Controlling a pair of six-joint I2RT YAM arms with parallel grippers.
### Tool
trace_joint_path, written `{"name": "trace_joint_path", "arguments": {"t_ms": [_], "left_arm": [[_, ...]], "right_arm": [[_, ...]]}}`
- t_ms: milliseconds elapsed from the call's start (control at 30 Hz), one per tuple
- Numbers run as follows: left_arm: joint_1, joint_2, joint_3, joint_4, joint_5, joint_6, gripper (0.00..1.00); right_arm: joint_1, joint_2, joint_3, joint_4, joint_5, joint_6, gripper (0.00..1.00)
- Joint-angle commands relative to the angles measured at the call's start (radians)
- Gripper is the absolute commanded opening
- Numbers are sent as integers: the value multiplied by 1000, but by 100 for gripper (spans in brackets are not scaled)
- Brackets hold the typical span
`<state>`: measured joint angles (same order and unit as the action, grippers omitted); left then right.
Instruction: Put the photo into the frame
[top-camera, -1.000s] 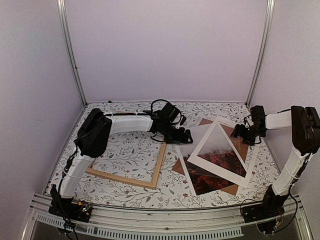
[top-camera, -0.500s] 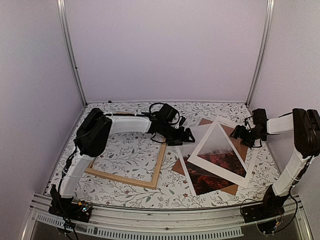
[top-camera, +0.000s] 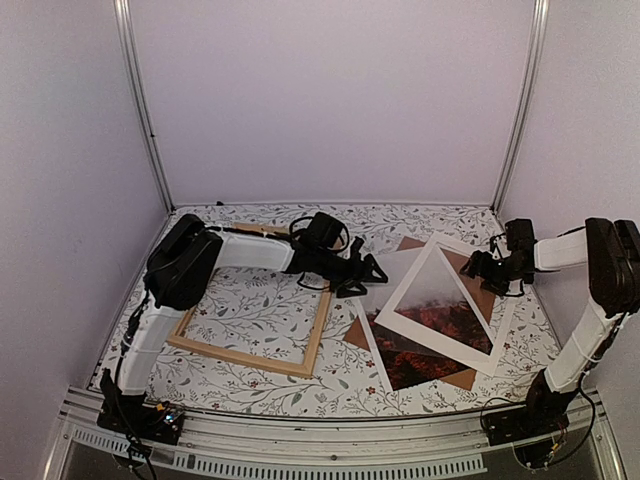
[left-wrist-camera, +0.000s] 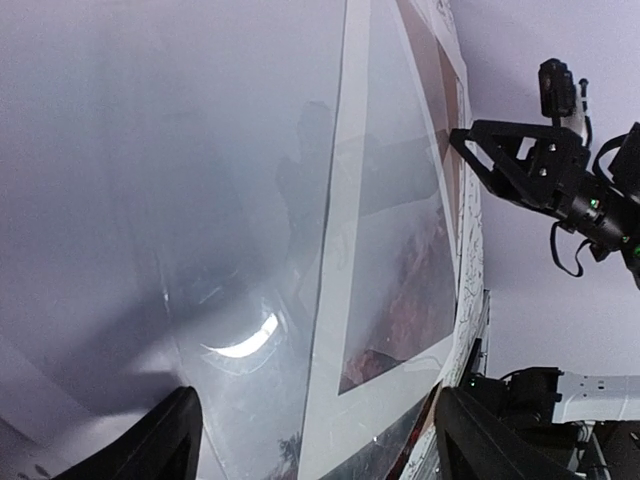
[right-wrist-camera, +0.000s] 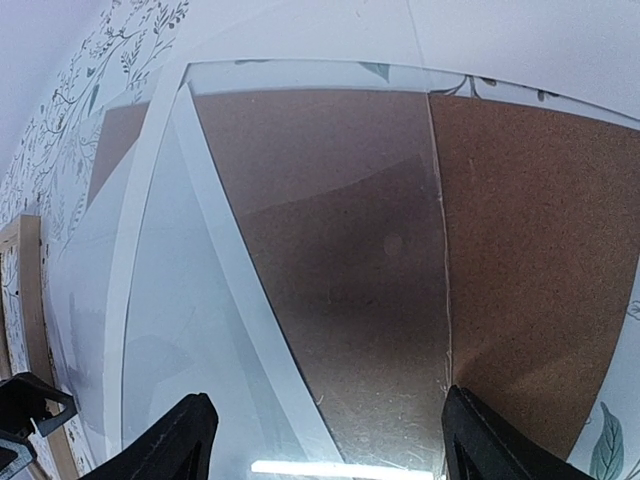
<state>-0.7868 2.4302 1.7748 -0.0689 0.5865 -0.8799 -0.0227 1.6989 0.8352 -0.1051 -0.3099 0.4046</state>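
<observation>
The frame (top-camera: 241, 357) of light wood strips lies flat at the left of the table; its strip also shows at the edge of the right wrist view (right-wrist-camera: 28, 280). The photo (top-camera: 408, 352), red foliage and misty grey, lies to its right under a white mat (top-camera: 437, 338) and a glossy clear sheet (right-wrist-camera: 380, 300). Through the mat's opening the photo (left-wrist-camera: 400, 290) shows in the left wrist view. My left gripper (top-camera: 372, 268) (left-wrist-camera: 320, 452) stands open over the stack's left edge. My right gripper (top-camera: 480, 268) (right-wrist-camera: 330, 450) stands open over its far right corner.
A brown backing board (top-camera: 478, 292) (right-wrist-camera: 530, 250) lies under the stack and sticks out at its corners. The right gripper (left-wrist-camera: 520, 165) shows in the left wrist view. Flowered tablecloth (top-camera: 250, 300) covers the table, with walls close on three sides.
The left wrist has drawn back a little to the left and turned, its fingers staying near the stack's left edge. The right gripper has barely shifted.
</observation>
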Motion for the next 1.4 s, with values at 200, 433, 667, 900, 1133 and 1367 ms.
{"name": "trace_joint_path", "arguments": {"t_ms": [200,433,667,900,1133,1367], "left_arm": [[8,-54,-93,201,137,-126,81],[21,-60,-121,329,197,-192,80],[23,-77,-121,379,216,-195,80],[23,-106,-140,428,220,-185,80],[21,-121,-156,490,237,-178,80],[21,-121,-151,514,251,-154,79]], "right_arm": [[9,15,-50,-43,-60,20,81],[10,21,-48,-44,-57,13,81],[11,27,-45,-43,-61,11,81],[12,28,-44,-46,-62,0,80],[10,28,-39,-51,-66,-12,80],[11,24,-39,-48,-85,-18,80]]}}
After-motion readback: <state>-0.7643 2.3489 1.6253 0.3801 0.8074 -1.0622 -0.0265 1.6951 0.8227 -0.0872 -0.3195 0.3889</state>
